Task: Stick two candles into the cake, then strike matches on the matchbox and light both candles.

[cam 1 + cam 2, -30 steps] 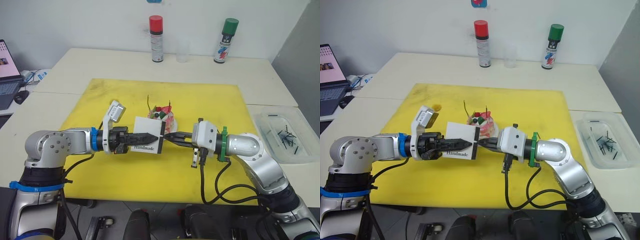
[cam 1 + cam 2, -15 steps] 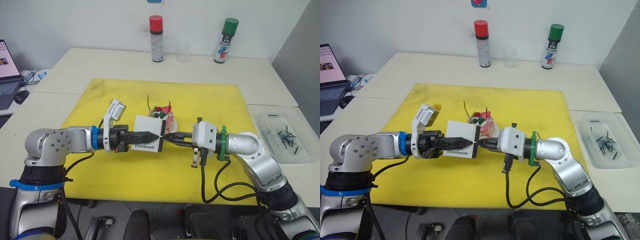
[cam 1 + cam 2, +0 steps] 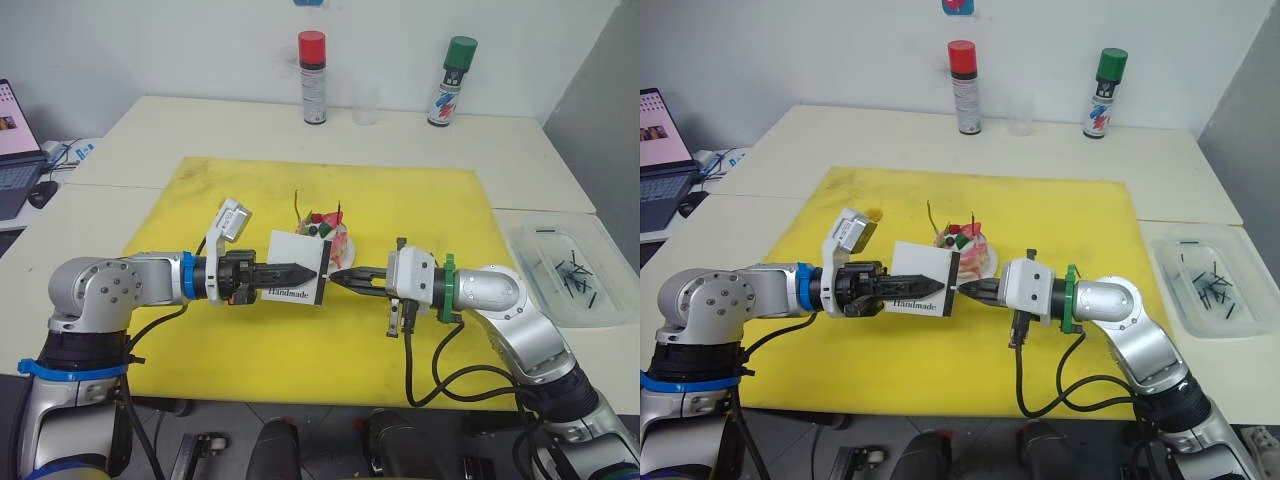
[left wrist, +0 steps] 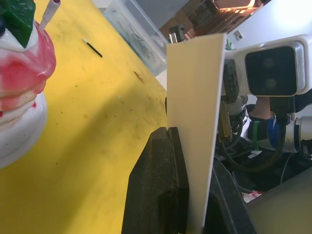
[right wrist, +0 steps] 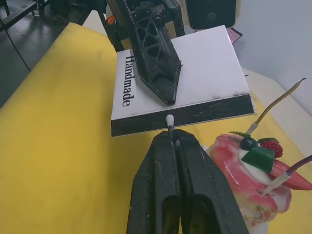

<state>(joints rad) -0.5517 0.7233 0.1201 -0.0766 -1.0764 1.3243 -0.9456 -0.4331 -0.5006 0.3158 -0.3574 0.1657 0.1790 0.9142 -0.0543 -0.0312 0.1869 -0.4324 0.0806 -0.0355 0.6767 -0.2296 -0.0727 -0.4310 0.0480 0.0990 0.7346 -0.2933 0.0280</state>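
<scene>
The matchbox (image 5: 180, 80), clamped flat in the left gripper (image 3: 300, 271) above the yellow mat, turns its dark striking strip toward the match (image 5: 169, 120) pinched in the right gripper (image 5: 171, 141), just short of touching.

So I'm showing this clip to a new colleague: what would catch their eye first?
Mid-mat, the left gripper holds the white matchbox face up while the right gripper pinches a match, its pale tip right at the dark striking strip. Just behind sits the pink cake with two thin candles already stuck in.
</scene>
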